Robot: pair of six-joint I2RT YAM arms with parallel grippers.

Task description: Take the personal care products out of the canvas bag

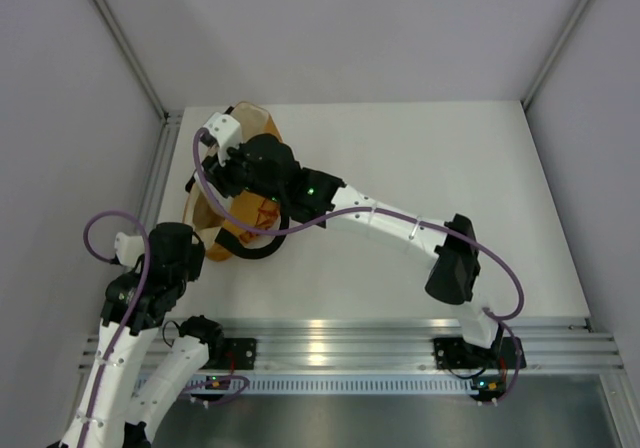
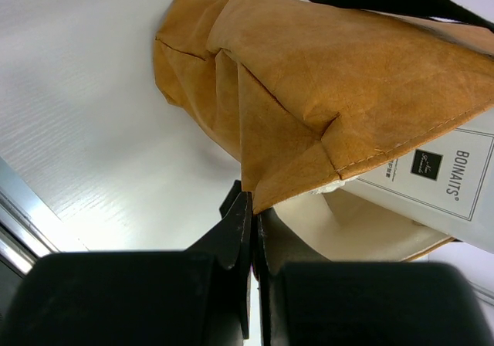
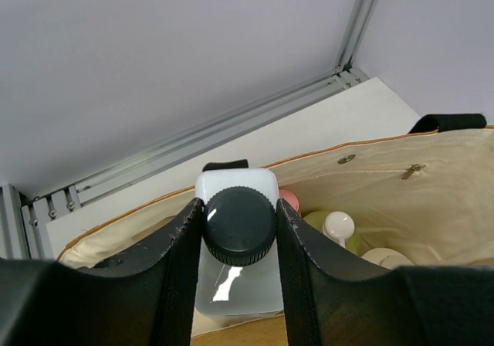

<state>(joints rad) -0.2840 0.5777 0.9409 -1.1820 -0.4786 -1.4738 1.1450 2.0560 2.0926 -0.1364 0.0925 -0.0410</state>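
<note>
1. The bag (image 1: 255,120) sits at the desk's (image 1: 430,168) left side, close to the left rail (image 1: 160,168). The rest of the desk, to the right and toward the back, lies bare.
2. The right arm reaches across from the right base to the bag's mouth. The left arm bends in from the near left corner to the bag's near edge.
3. The right tool (image 3: 238,216) is closed on the square bottle (image 3: 231,288), one finger on each side of its black cap (image 3: 239,226). The bottle stands upright at the bag's mouth, with the cream lining (image 3: 370,191) behind it.
4. The left tool (image 2: 250,230) is closed, its fingertips pinching a folded corner of the bag's rim.
5. Three other bottles lie inside the bag, to the right of the held one:
   - The pink-capped bottle (image 3: 290,199) shows only a sliver beside the right finger.
   - The green bottle (image 3: 316,221) shows its shoulder and round white cap.
   - The cream-capped bottle (image 3: 386,259) is cut off by the tool's body.
6. Seen from overhead, the right wrist covers the bag's opening (nothing inside can be made out there).
7. A black strap (image 3: 451,122) pokes over the far rim.
8. In the left wrist view a white printed panel (image 2: 440,176) shows beside the bag's fold. I cannot tell what it belongs to.
</note>
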